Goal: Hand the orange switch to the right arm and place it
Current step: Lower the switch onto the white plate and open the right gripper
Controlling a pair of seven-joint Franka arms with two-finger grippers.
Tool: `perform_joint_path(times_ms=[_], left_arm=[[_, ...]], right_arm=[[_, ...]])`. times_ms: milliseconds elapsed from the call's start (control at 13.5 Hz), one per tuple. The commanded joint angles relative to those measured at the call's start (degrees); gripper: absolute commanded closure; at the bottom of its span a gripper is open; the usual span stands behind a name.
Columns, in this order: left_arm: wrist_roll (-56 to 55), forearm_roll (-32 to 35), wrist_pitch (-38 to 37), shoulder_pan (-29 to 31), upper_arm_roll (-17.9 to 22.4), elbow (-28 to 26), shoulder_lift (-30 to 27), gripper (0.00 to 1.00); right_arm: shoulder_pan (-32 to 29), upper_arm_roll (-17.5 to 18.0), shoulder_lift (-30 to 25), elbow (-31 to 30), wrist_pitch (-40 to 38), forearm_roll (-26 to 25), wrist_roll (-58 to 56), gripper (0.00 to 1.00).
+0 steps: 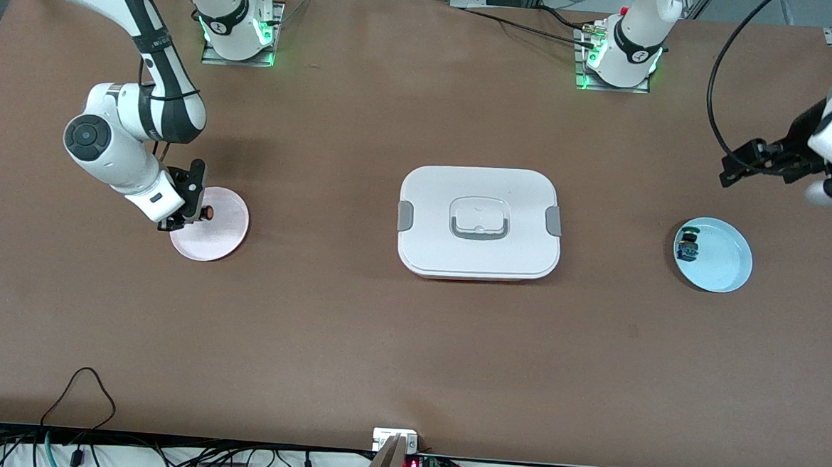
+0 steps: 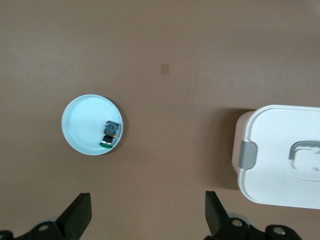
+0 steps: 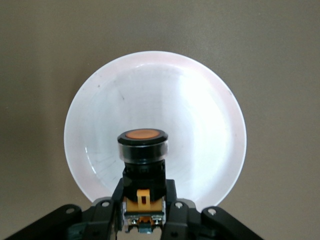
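Observation:
The orange switch (image 1: pixel 207 212) is black with an orange cap. My right gripper (image 1: pixel 191 206) is shut on it and holds it low over the pink plate (image 1: pixel 222 236), at the right arm's end of the table. In the right wrist view the fingers (image 3: pixel 116 200) clamp the switch's (image 3: pixel 142 150) orange base, with its cap pointing out over the plate (image 3: pixel 200 115). I cannot tell whether the switch touches the plate. My left gripper (image 1: pixel 736 168) is open and empty, up over the table near the blue plate (image 1: pixel 728 264). Its fingertips (image 2: pixel 82 202) stand wide apart.
The blue plate (image 2: pixel 80 120) holds a small part with a green top and blue body (image 1: pixel 687 245), which also shows in the left wrist view (image 2: pixel 110 134). A white lidded box (image 1: pixel 432 192) with grey clasps sits mid-table, and its end shows in the left wrist view (image 2: pixel 270 150).

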Motion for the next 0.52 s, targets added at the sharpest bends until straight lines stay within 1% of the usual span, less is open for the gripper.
perform_joint_path(times_ms=[0, 148, 296, 444], left_arm=[[1.7, 1.7, 1.9, -2.2, 1.3, -4.3, -2.2, 0.00], [5.6, 1.6, 1.6, -1.7, 1.3, -3.7, -1.5, 0.00], [5.3, 1.4, 1.5, -1.7, 1.2, -3.4, -1.5, 0.00], [4.8, -0.5, 0.8, -1.5, 1.3, -3.4, -1.5, 0.00]], right_arm=[[0.5, 0.1, 1.3, -0.8, 2.3, -0.7, -0.5, 0.98], [0.7, 0.1, 2.6, -0.9, 4.3, -0.7, -0.5, 0.97], [0.7, 0.1, 3.3, -1.8, 6.2, -0.7, -0.5, 0.97], [0.7, 0.1, 4.0, -2.0, 7.3, -0.7, -0.5, 0.97]])
